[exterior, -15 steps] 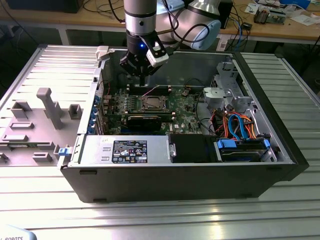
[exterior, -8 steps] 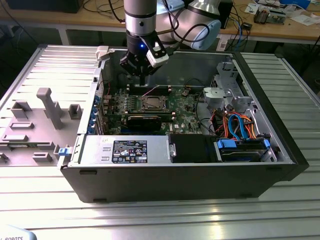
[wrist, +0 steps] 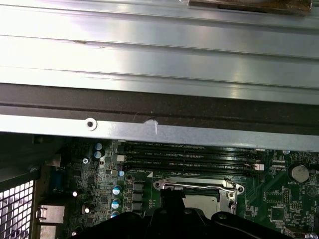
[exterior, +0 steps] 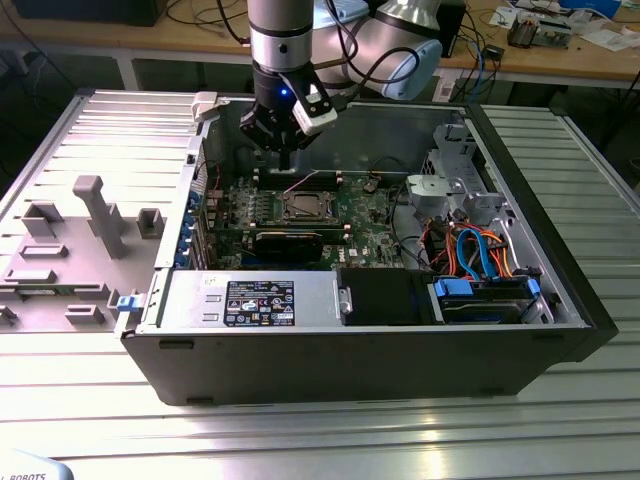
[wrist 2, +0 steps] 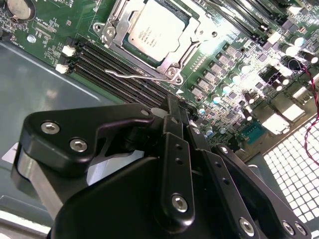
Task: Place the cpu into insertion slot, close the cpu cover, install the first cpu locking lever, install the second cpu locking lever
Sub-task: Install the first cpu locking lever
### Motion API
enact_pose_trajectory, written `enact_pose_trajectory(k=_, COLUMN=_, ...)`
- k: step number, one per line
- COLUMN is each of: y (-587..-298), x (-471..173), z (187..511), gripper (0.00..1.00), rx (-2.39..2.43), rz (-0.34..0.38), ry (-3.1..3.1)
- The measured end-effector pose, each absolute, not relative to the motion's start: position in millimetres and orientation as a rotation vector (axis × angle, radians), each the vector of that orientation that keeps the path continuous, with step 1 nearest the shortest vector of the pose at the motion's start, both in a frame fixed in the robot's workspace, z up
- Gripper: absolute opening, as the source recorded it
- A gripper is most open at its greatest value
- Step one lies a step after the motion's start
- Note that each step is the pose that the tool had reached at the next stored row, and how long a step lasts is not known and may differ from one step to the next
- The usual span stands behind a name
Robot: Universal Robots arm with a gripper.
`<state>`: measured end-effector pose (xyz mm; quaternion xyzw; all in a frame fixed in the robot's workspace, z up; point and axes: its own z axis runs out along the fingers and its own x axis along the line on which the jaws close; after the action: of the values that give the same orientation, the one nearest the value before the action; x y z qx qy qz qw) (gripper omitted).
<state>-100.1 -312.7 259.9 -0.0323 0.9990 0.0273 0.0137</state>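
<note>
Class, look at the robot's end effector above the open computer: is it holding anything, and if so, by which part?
Nothing is held. The end effector hangs shut and empty above the motherboard, while the cpu already sits in its socket under the cover.

**Bright overhead light, hard glare on metal**

Exterior view: evenly lit, white sheen on the ribbed table [exterior: 300, 440] near its front edge. Second wrist view: motherboard [wrist 2: 239, 74] capacitors blown out, gripper [wrist 2: 172, 112] soft and dark. First wrist view: case wall [wrist: 159, 59] washed pale

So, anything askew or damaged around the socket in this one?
Nothing stands out. The cpu sits flat and square under the cpu cover, with the gripper above the memory slots beside it.
</note>
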Motion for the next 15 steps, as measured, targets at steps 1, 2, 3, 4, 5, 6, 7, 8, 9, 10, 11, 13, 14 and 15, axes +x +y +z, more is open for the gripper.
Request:
enact_pose_trajectory(k=1, y=-312.7, x=-100.1, z=259.9, gripper=0.11, rx=-0.101, rz=0.086, ry=3.111)
enact_pose_trajectory(k=2, y=-312.7, x=-100.1, z=259.9, gripper=0.11, rx=-0.100, rz=0.086, ry=3.111)
enact_pose_trajectory(k=3, y=-312.7, x=-100.1, z=259.9, gripper=0.11, rx=-0.100, rz=0.087, ry=3.111)
enact_pose_trajectory(k=4, y=-312.7, x=-100.1, z=259.9, gripper=0.11, rx=-0.100, rz=0.088, ry=3.111)
enact_pose_trajectory(k=5, y=-312.7, x=-100.1, z=259.9, gripper=0.11, rx=-0.100, rz=0.088, ry=3.111)
enact_pose_trajectory(k=6, y=-312.7, x=-100.1, z=259.9, gripper=0.11, rx=-0.100, rz=0.089, ry=3.111)
enact_pose_trajectory(k=7, y=-312.7, x=-100.1, z=259.9, gripper=0.11, rx=-0.100, rz=0.089, ry=3.111)
enact_pose_trajectory(k=8, y=-312.7, x=-100.1, z=259.9, gripper=0.11, rx=-0.100, rz=0.090, ry=3.111)
enact_pose_trajectory(k=9, y=-312.7, x=-100.1, z=259.9, gripper=0.11, rx=-0.100, rz=0.090, ry=3.111)
enact_pose_trajectory(k=10, y=-312.7, x=-100.1, z=259.9, gripper=0.11, rx=-0.100, rz=0.090, ry=3.111)
enact_pose_trajectory(k=11, y=-312.7, x=-100.1, z=259.8, gripper=0.11, rx=-0.100, rz=0.090, ry=3.111)
enact_pose_trajectory(k=13, y=-312.7, x=-100.1, z=259.2, gripper=0.11, rx=-0.097, rz=0.091, ry=3.111)
enact_pose_trajectory(k=14, y=-312.7, x=-100.1, z=258.8, gripper=0.11, rx=-0.094, rz=0.091, ry=3.111)
enact_pose_trajectory(k=15, y=-312.7, x=-100.1, z=258.1, gripper=0.11, rx=-0.090, rz=0.090, ry=3.111)
